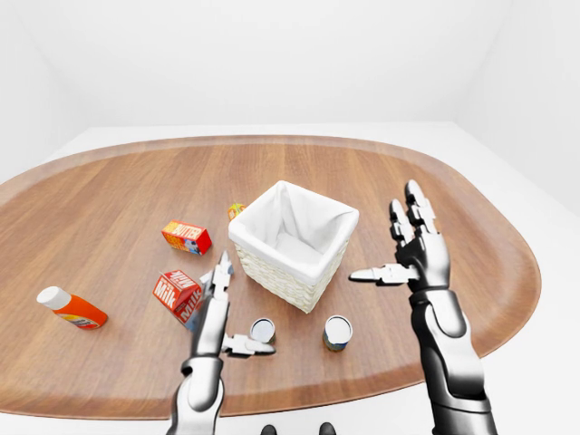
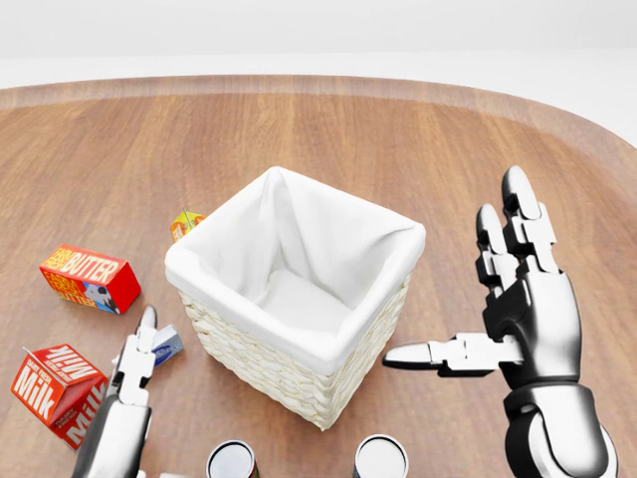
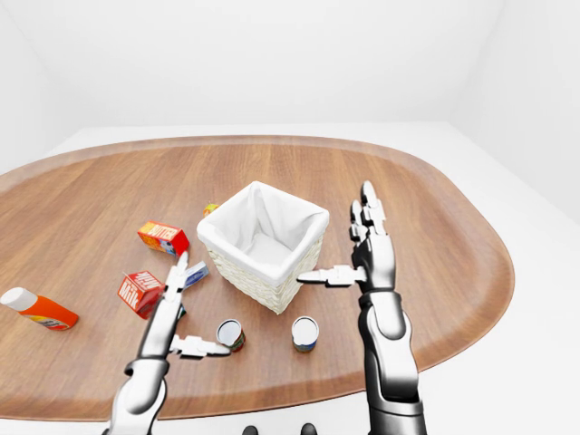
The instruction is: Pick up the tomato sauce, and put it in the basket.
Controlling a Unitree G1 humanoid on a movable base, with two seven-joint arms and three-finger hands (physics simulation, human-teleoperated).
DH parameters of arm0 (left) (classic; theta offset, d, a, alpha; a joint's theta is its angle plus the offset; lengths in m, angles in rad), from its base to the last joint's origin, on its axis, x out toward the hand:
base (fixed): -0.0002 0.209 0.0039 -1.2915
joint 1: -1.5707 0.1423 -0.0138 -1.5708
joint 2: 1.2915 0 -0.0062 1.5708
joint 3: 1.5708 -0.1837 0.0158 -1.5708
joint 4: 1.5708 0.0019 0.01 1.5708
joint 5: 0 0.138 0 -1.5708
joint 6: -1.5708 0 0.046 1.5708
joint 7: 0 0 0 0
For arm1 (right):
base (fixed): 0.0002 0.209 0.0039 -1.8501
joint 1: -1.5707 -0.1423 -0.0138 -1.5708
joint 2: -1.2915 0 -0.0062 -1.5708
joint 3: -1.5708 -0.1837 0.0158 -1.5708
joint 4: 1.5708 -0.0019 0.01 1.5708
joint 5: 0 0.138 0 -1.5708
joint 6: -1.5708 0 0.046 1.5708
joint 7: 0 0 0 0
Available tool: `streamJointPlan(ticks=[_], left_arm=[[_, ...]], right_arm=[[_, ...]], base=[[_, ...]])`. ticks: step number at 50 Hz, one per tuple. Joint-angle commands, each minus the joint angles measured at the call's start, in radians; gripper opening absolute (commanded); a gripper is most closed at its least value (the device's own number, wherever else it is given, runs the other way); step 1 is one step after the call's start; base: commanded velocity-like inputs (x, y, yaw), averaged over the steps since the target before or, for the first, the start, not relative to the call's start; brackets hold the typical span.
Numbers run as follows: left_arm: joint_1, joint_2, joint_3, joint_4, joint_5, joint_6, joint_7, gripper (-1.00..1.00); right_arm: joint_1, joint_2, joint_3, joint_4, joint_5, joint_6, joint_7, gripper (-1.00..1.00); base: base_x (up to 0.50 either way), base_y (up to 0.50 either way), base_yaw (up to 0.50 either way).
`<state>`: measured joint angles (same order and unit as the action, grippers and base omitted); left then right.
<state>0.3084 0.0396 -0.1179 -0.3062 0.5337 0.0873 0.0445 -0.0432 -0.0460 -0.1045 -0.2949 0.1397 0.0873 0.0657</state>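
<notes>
Two cans stand upright below the basket in the left-eye view. The left can [image 3: 229,334] shows a red and green label and looks like the tomato sauce; the other can [image 3: 304,333] is blue-grey. The white-lined wicker basket [image 2: 269,373] sits mid-table with nothing inside. My left hand [image 1: 237,313] is open, fingers pointing up and thumb reaching toward the left can without touching it. To the right of the basket, my right hand [image 2: 453,269] is open and raised, its thumb pointing at the basket wall. Neither hand holds anything.
A butter box [image 2: 90,279] and a milk carton [image 2: 55,388] lie left of the basket, with a small blue box [image 2: 164,346] and a small orange box [image 2: 185,224] nearby. An orange bottle [image 1: 72,308] lies far left. The round wooden table's edge [image 1: 362,385] runs just below the cans.
</notes>
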Motion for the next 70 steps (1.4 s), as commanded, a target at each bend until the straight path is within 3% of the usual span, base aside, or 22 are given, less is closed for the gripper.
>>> streamJointPlan(ticks=[1,28,53,70], left_arm=[[-0.021,-0.003,0.000,0.019,0.019,0.000,0.002,1.00],[-0.066,-0.009,-0.009,0.096,0.037,0.000,0.008,1.00],[-0.099,-0.012,-0.020,0.253,0.034,0.000,0.058,1.00],[-0.129,-0.010,0.002,0.357,0.020,0.000,0.080,1.00]], right_arm=[[0.005,0.000,0.000,-0.008,-0.001,0.000,0.002,1.00],[0.012,0.004,0.004,-0.011,-0.006,0.000,0.005,1.00],[0.013,0.004,0.005,-0.014,-0.003,0.000,0.007,1.00],[0.016,0.006,0.008,-0.005,-0.007,0.000,0.009,1.00]], base=[[0.00,0.00,0.00],[0.00,0.00,0.00],[0.00,0.00,0.00],[0.00,0.00,0.00]])
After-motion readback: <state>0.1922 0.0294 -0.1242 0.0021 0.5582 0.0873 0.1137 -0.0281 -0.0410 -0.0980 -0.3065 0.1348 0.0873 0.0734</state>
